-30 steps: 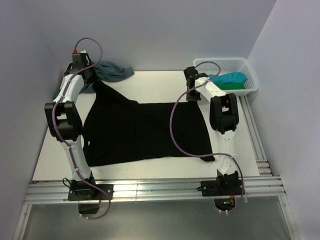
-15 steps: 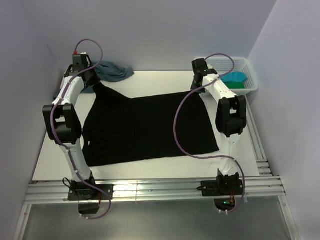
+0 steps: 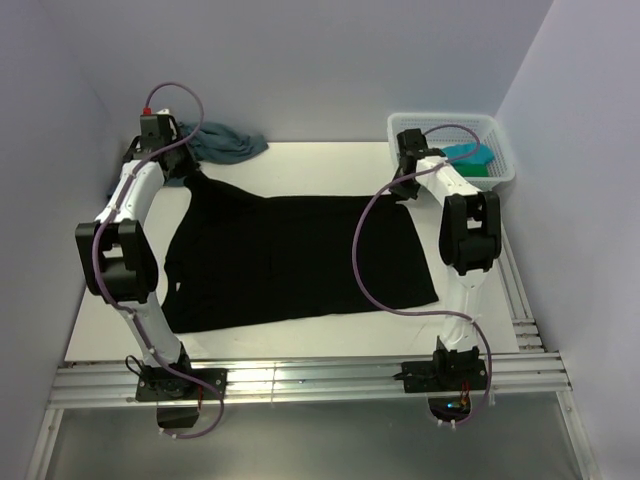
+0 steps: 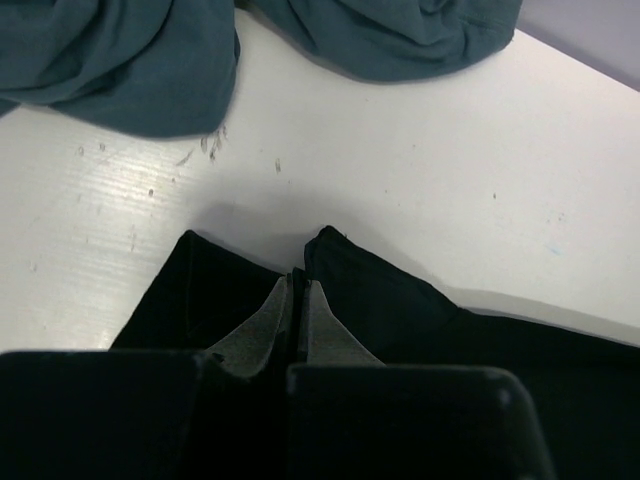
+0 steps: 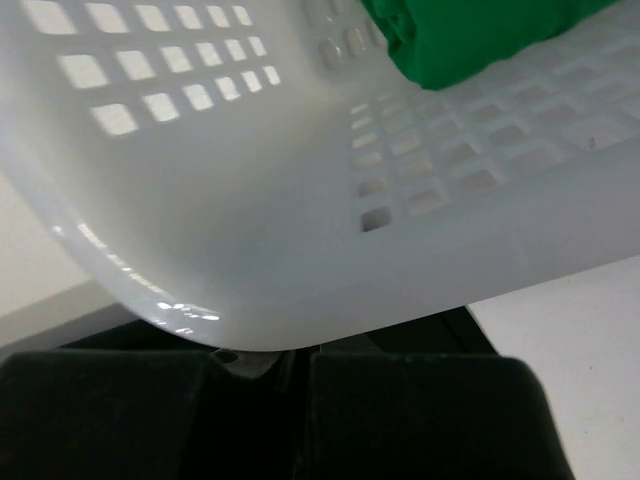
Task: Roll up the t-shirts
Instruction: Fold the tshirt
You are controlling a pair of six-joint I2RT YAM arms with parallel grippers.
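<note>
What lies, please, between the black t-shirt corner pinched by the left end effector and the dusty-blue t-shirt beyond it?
Only bare white table, in the left wrist view; the black t-shirt and dusty-blue t-shirt lie apart.

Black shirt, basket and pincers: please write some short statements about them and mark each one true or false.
1. The black shirt lies spread out on the table. True.
2. The left pincer is open over bare table. False: it is shut on an edge of the black shirt.
3. The basket stands at the table's far right corner. True.
4. The basket is empty. False: a green shirt and a turquoise shirt lie in it.
5. A blue shirt lies crumpled at the far left. True.
6. The right pincer hangs over the table's middle. False: it is beside the basket.
</note>
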